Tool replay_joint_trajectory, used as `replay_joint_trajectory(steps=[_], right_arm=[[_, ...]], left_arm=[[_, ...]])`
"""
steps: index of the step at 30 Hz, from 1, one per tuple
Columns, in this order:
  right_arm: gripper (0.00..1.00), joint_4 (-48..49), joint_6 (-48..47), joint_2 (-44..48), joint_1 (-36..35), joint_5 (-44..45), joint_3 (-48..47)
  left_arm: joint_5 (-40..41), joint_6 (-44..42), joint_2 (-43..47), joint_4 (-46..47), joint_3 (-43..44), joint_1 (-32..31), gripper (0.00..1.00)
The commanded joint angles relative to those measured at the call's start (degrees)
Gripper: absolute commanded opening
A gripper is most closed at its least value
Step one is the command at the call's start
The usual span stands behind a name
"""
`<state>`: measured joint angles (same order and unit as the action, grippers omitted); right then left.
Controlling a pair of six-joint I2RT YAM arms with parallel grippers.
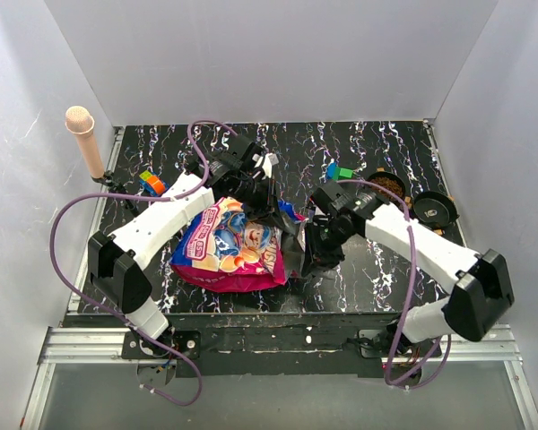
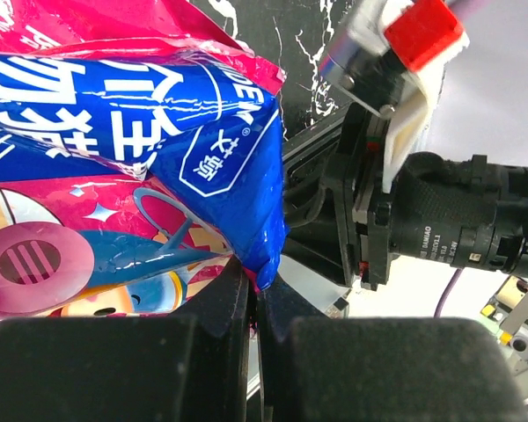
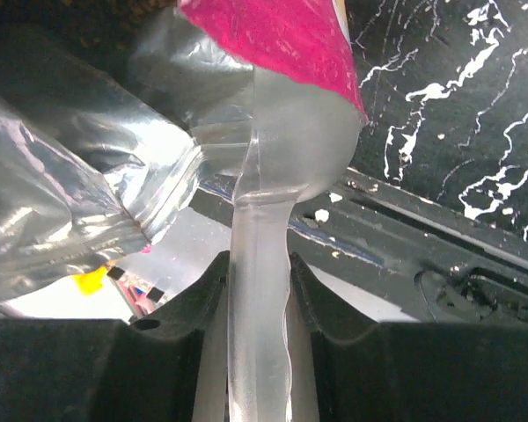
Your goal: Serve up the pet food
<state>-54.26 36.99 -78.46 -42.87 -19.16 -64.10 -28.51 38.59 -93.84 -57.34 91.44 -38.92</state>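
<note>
The pet food bag, glossy magenta with a blue panel, lies on the black marbled table between the arms. My left gripper is shut on the bag's blue corner, at the bag's far right edge. My right gripper is shut on the handle of a translucent plastic scoop. The scoop's bowl reaches into the bag's open mouth, against its silver lining. In the top view this gripper points down at the bag's right end. Kibble inside the bag is visible.
Two small round black bowls stand at the back right; one holds brown kibble, the other looks dark inside. Toy blocks lie at the back left and back centre. A pink post stands at the left wall.
</note>
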Motion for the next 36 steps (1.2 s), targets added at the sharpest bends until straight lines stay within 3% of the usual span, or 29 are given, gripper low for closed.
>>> replay_joint_trajectory(steps=[1,4,7,10,14,18,23,29,36], right_arm=[[0.01,-9.5,0.8,-5.0,1.0,-0.6,-6.8],[0.01,1.7,7.3,-12.0,1.0,-2.0,-7.5],[0.01,25.6,15.5,-17.2,0.6,-5.5,-4.6],[0.01,40.1,18.3,-21.5,1.0,-7.8,-4.3],[0.01,53.7,17.5,-20.9,2.6,-12.4,1.0],[0.01,71.8,18.2,-16.6,3.8,-19.5,10.8],[0.01,77.6,18.6,-12.1,4.0,-24.1,18.1],[0.01,74.9,16.7,-2.0,7.9,-25.4,25.5],[0.01,75.8,18.6,7.3,9.1,-27.9,35.5]], left_arm=[[-8.7,1.6,4.6,8.2,1.3,-2.3,0.00],[-9.6,3.9,4.5,11.5,0.1,-2.9,0.00],[-9.9,6.4,3.6,14.0,-1.0,-3.3,0.00],[-10.7,9.2,2.2,15.6,-1.4,-3.4,0.00],[-11.5,13.3,1.6,19.5,-3.1,-3.5,0.00],[-11.5,11.4,2.9,19.6,-3.3,-3.5,0.00],[-7.5,8.9,5.5,14.5,-3.2,-3.4,0.00],[3.9,5.9,8.7,3.9,0.6,-2.1,0.00],[8.7,8.1,13.7,3.5,-2.9,-1.8,0.00]])
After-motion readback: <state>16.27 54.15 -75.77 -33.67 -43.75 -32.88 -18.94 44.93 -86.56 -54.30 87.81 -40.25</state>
